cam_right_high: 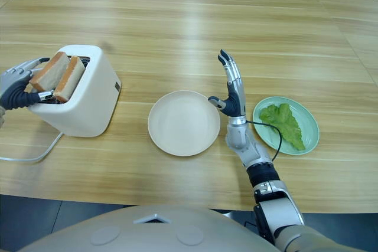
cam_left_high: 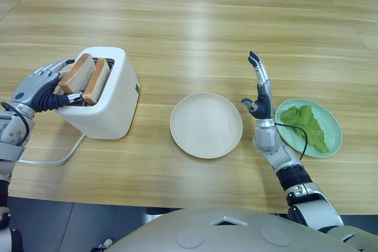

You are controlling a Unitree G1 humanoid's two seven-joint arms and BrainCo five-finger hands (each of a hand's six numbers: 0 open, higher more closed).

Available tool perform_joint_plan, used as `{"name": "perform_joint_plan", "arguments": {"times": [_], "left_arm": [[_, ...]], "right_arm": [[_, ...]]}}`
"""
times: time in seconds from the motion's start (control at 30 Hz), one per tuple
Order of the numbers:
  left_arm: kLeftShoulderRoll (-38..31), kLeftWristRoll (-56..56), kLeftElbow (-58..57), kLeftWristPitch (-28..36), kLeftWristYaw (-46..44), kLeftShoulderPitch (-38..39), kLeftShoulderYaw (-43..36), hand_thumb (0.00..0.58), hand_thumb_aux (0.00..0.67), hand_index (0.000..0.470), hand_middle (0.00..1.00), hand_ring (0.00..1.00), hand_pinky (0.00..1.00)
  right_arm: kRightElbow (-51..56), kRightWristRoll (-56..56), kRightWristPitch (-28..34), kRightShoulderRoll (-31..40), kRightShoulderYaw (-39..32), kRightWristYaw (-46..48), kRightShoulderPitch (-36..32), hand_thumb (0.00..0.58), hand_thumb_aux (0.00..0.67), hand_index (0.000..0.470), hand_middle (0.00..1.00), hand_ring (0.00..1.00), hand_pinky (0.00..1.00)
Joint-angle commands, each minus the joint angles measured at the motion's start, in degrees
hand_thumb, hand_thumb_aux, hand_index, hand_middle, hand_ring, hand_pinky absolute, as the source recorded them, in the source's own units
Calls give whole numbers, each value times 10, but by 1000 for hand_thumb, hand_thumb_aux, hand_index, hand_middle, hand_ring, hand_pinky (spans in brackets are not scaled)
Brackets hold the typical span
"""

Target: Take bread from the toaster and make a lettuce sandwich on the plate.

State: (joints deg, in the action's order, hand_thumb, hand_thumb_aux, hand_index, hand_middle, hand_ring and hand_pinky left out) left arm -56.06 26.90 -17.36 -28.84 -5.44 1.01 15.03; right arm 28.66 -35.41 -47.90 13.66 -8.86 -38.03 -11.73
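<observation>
A white toaster [cam_left_high: 109, 104] stands on the wooden table [cam_left_high: 207, 39] at the robot's left, its pale cord [cam_left_high: 59, 157] trailing off toward the near edge. A small dark mark on the side facing the plate is too small to read. Two slices of bread stand tilted in the slots, well clear of the top. The left hand [cam_left_high: 44, 90] is at the toaster's outer side, fingers curled over the upper edge of the outer slice [cam_left_high: 77, 74] and the thumb pressed low against its near end, ready to take that slice in a pinch. The inner slice [cam_left_high: 97, 81] leans just beside it. The left eye view takes in the left wrist and forearm, while in the right eye view that hand [cam_right_high: 18, 87] sits at the picture's edge. A round cream plate [cam_left_high: 206, 125] lies near the toaster, toward the middle. The right hand [cam_left_high: 260, 95] stands upright between this plate and a green plate [cam_left_high: 334, 116], fingers stretched straight up, thumb pointing toward the cream plate, holding nothing. A lettuce leaf [cam_left_high: 304, 125] lies on the green plate, and a thin black cable [cam_left_high: 298, 137] from the right wrist loops over that plate's near rim.
</observation>
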Motion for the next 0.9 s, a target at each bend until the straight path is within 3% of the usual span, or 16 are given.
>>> {"name": "perform_joint_plan", "arguments": {"times": [0.03,0.33,0.67,0.7,0.77,0.8,0.9], "left_arm": [[1,-37,17,-14,-4,-1,14,580,670,460,0,0,0],[9,-75,15,-15,-10,-12,15,580,670,460,0,0,0],[42,-225,48,4,-80,-24,49,580,670,460,0,0,0],[45,-237,50,7,-86,-26,52,580,670,460,318,318,318],[49,-255,57,11,-98,-27,57,580,670,460,376,376,376],[52,-266,64,11,-107,-27,57,580,670,460,996,996,996],[62,-287,76,17,-121,-31,59,580,670,460,1000,1000,1000]], "right_arm": [[-5,8,4,0,5,5,4,0,0,0,0,0,0],[-3,8,2,0,9,7,4,0,0,0,0,0,0],[-1,7,4,-1,7,7,3,0,0,0,0,0,0],[-1,7,4,-2,7,7,3,0,0,0,0,0,0],[0,6,4,-2,7,6,2,0,0,0,0,0,0],[1,6,4,-2,7,5,2,0,0,0,0,0,0],[3,5,4,-3,7,4,2,0,0,0,0,0,0]]}}
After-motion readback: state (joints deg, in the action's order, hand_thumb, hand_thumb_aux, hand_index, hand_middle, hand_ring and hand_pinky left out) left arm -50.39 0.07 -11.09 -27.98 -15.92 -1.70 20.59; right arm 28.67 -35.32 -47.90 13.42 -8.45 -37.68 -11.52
